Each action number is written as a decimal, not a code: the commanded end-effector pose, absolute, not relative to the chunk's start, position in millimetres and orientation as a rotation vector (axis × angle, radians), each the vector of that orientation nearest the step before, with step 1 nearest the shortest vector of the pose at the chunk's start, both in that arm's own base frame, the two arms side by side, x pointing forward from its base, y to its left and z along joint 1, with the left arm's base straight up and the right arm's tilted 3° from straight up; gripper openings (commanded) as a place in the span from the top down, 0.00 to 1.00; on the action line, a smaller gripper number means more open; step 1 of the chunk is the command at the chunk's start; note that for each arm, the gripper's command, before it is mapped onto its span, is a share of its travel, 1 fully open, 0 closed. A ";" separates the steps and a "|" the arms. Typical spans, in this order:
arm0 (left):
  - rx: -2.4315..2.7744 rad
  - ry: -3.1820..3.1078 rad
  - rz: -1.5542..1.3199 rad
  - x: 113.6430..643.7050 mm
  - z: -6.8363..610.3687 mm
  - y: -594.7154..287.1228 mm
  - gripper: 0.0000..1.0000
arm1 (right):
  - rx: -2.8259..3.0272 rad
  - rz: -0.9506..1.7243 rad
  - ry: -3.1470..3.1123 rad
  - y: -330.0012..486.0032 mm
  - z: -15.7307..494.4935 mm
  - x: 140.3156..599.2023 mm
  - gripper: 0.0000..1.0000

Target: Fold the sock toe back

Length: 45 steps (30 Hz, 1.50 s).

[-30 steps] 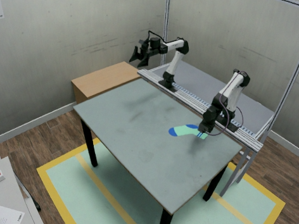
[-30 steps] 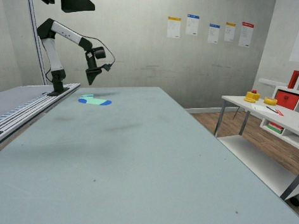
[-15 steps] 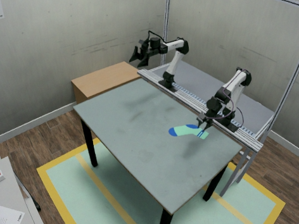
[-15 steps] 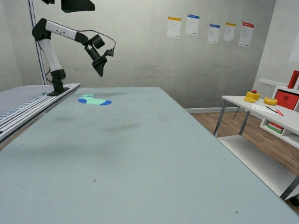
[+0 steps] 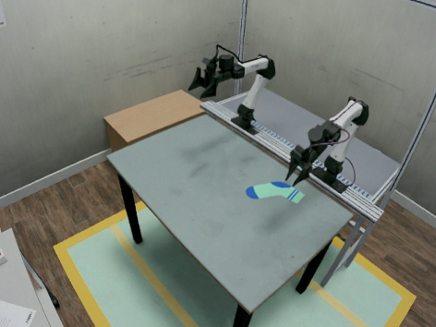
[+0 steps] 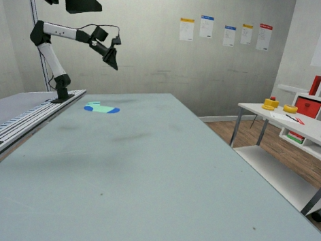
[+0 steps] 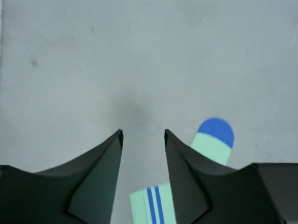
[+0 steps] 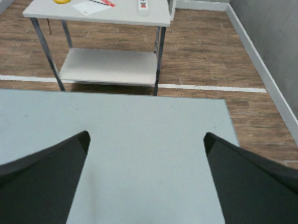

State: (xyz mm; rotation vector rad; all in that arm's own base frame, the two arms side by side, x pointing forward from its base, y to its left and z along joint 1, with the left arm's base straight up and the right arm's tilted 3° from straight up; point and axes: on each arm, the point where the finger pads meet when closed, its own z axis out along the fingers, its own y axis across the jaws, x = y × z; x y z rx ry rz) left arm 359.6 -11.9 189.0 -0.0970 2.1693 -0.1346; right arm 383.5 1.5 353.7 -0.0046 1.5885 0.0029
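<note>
You have the sock [image 5: 268,189] [image 6: 102,108] [image 7: 210,147] lying flat on the tabletop [image 5: 203,194] [image 6: 170,153] [image 7: 75,100] [image 8: 150,110], its blue toe end [image 5: 252,192] [image 6: 113,110] [image 7: 217,131] stretched out, not folded onto the foot or heel. Your left hand [image 5: 290,182] [image 6: 117,69] [image 7: 143,132] hangs above the tabletop near the sock, fingers partly spread with nothing between them, though its exact spot over the sock is hard to judge from these angles. Your right hand [image 5: 196,92] [image 6: 80,5] [image 8: 147,134] is raised well apart from the sock, its fingers spread wide and holding nothing.
</note>
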 end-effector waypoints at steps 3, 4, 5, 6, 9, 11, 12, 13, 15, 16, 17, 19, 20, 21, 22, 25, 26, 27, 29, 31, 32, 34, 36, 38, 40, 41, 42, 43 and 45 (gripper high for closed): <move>-0.037 1.928 -0.079 388.7 255.5 -8.1 0.60 | 0.000 0.000 1.571 0.0 360.5 382.5 0.00; -0.028 1.900 -0.076 389.5 263.7 -9.4 0.60 | 0.000 0.000 1.571 0.0 360.5 382.5 0.00; -0.027 1.872 -0.068 390.1 272.1 -7.6 0.60 | 0.000 0.000 1.571 0.0 360.5 382.5 0.00; -0.020 1.844 -0.063 390.6 280.6 -8.0 0.60 | 0.000 0.000 1.571 0.0 360.5 382.5 0.00; -0.030 1.834 -0.048 393.9 282.4 -1.9 0.60 | 0.000 0.000 1.571 0.0 360.5 382.5 0.00; -0.027 1.769 -0.038 390.7 303.1 -0.3 0.60 | 0.000 0.000 1.571 0.0 360.5 382.5 0.00; -0.018 1.746 -0.037 391.4 310.4 -2.5 0.60 | 0.000 0.000 1.571 0.0 360.5 382.5 0.00; -0.009 1.717 -0.037 391.5 319.8 -4.8 0.60 | 0.000 0.000 1.571 0.0 360.5 382.5 0.00; 0.000 1.662 -0.027 390.3 336.8 -5.1 0.60 | 0.000 0.000 1.571 0.0 360.5 382.5 0.00; 0.001 1.644 -0.021 390.4 341.6 -4.1 0.60 | 0.000 0.000 1.571 0.0 360.5 382.5 0.00; -0.003 1.623 -0.008 391.2 347.9 -0.5 0.60 | 0.000 0.000 1.571 0.0 360.5 382.5 0.00; 0.008 1.577 -0.004 389.8 362.0 -3.2 0.60 | 0.000 0.000 1.571 0.0 360.5 382.5 0.00; 0.004 1.554 0.007 389.3 369.1 -0.1 0.60 | 0.000 0.000 1.571 0.0 360.5 382.5 0.00; 0.009 1.529 0.009 387.6 376.9 -1.4 0.60 | 0.000 0.000 1.571 0.0 360.5 382.5 0.00; 0.011 1.516 0.012 386.9 380.9 -1.4 0.60 | 0.000 0.000 1.571 0.0 360.5 382.5 0.00; 0.010 1.514 0.018 387.1 381.3 0.2 0.60 | 0.000 0.000 1.571 0.0 360.5 382.5 0.00; 0.008 1.537 0.022 389.5 370.9 1.7 0.60 | 0.000 0.000 1.571 0.0 360.5 382.5 0.00; 0.012 1.517 0.017 389.2 381.0 -0.7 0.60 | 0.000 0.000 1.571 0.0 360.5 382.5 0.00; 0.026 1.572 -0.008 385.8 359.0 -5.2 0.60 | 0.000 0.000 1.571 0.0 360.5 382.5 0.00; 0.009 1.495 -0.025 376.9 392.1 -5.3 0.60 | 0.000 0.000 1.571 0.0 360.5 382.5 0.00; 0.009 1.494 -0.025 377.7 392.2 -5.3 0.60 | 0.000 0.000 1.571 0.0 360.5 382.5 0.00; 0.004 1.571 -0.049 386.7 369.6 -10.5 0.66 | 0.000 0.000 1.571 0.0 360.5 382.5 0.00; -0.030 1.622 -0.087 390.1 357.4 -14.1 0.66 | 0.000 0.000 1.571 0.0 360.5 382.5 0.00; -0.078 1.687 -0.134 395.1 343.6 -20.1 0.66 | 0.000 0.000 1.571 0.0 360.5 382.5 0.00; -0.143 1.755 -0.181 400.4 330.3 -26.2 0.66 | 0.000 0.000 1.571 0.0 360.5 382.5 0.00; -0.143 1.755 -0.181 400.4 330.3 -26.2 0.66 | 0.000 0.000 1.571 0.0 360.5 382.5 0.00; -0.143 1.755 -0.181 400.4 330.3 -26.2 0.66 | 0.000 0.000 1.571 0.0 360.5 382.5 0.00; -0.166 1.782 -0.214 402.5 326.3 -30.6 0.66 | 0.000 0.000 1.571 0.0 360.5 382.5 0.00; -0.203 1.831 -0.261 407.4 318.1 -39.7 0.66 | 0.000 0.000 1.571 0.0 360.5 382.5 0.00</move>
